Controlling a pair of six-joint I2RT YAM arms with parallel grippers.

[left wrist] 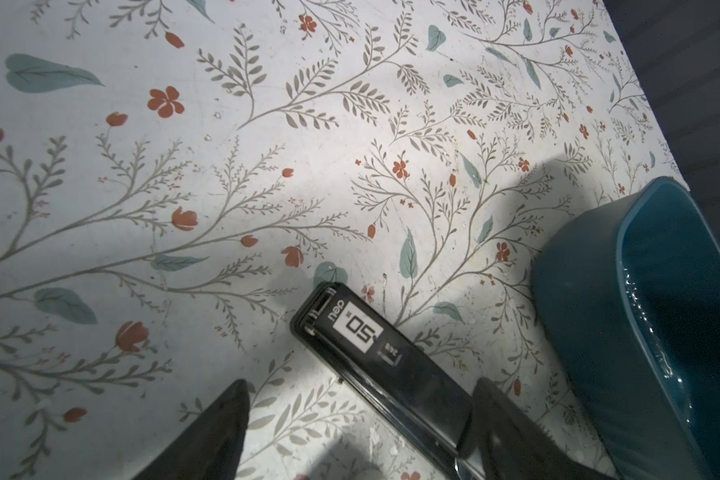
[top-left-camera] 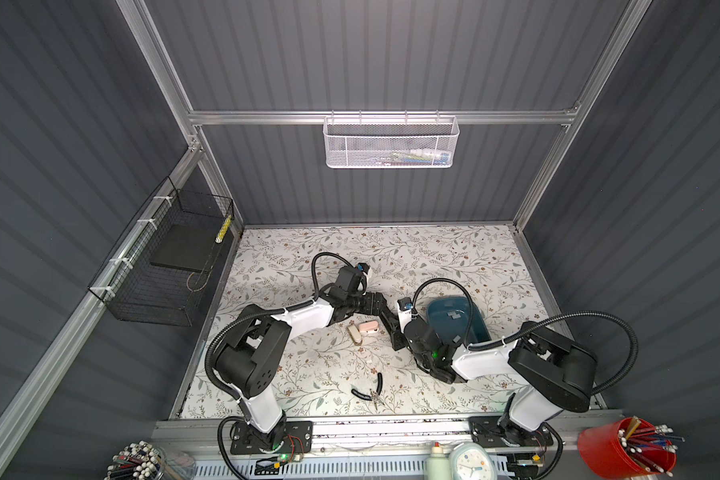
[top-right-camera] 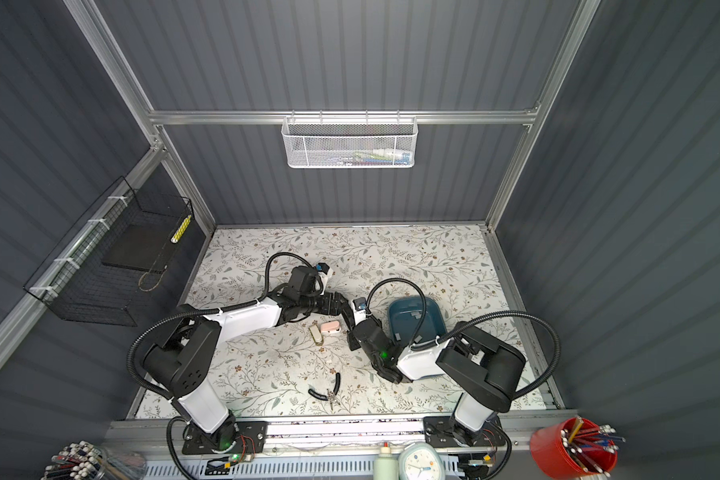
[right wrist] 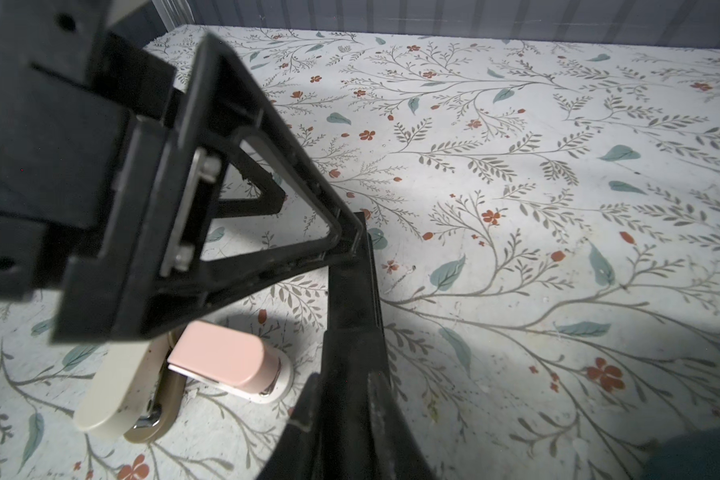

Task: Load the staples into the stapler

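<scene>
My L gripper [left wrist: 360, 382] is spread wide, black stapler [left wrist: 362, 332] on the table btwn its fingers. R gripper [right wrist: 346, 376] is pinched onto the stapler. Staples [top-left-camera: 453, 315] lie in teal tray [left wrist: 578, 299] just beside it.

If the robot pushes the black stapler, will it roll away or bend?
It probably won't roll: the black stapler is a long, flat-sided bar. It looks stiff, likely hard plastic and metal, so on the flowery table it should slide or swivel rather than bend. Its glossy casing might be slippery to grip.
</scene>
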